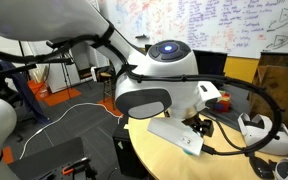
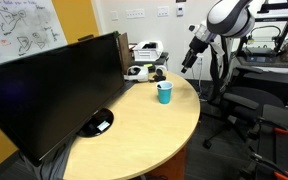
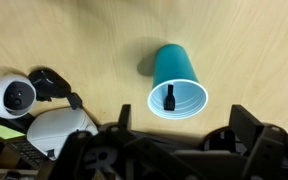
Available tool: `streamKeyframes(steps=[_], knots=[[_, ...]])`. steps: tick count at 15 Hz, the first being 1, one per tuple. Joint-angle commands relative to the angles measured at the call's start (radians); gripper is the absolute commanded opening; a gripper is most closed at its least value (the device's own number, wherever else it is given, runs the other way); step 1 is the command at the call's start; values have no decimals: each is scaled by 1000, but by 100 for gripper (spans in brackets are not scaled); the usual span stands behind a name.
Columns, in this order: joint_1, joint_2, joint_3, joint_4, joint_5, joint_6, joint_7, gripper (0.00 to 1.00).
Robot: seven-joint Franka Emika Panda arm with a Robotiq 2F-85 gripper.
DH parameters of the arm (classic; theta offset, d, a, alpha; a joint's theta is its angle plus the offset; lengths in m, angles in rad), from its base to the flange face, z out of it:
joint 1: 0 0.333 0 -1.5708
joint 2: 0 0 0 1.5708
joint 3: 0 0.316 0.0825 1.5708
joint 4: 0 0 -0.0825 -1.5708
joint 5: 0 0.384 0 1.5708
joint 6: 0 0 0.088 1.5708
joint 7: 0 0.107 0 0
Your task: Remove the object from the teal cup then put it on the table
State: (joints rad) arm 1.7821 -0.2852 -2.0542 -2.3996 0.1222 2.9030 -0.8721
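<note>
Wrist view: end effector [image 3: 184, 128] sits at the near edge with fingers [image 3: 246, 122] spread wide and nothing between them, above the worktop [image 3: 254, 50]. There is pale lettering on its body, too blurred to read. Just beyond it the teal cup [image 3: 177, 78] is seen from above, with the object [image 3: 171, 97], a dark stick, inside and its wider end toward the near side. Left of the cup are a white round device [image 3: 12, 95] with a dark lens and a white rounded casing [image 3: 59, 128]. Only the wrist view shows the stick clearly. In an exterior view the cup [image 2: 164, 92] stands upright, the stick just visible inside, with the end effector [image 2: 188, 62] up in the air to its right. In an exterior view the arm [image 1: 154, 80] fills the frame and hides the cup. Further off, a monitor [image 2: 54, 85] stands on the left of the worktop, and a whiteboard [image 1: 214, 25] carries handwriting that is not legible.
</note>
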Motion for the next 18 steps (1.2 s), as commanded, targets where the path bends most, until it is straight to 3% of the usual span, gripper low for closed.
streamKeyframes(steps=[1, 7, 11, 18], knots=[[179, -38, -163, 50, -99, 35, 97, 100], [380, -103, -339, 132, -223, 49, 231, 100], [444, -122, -369, 156, -243, 70, 266, 100], [485, -47, -370, 127, -226, 52, 362, 100]])
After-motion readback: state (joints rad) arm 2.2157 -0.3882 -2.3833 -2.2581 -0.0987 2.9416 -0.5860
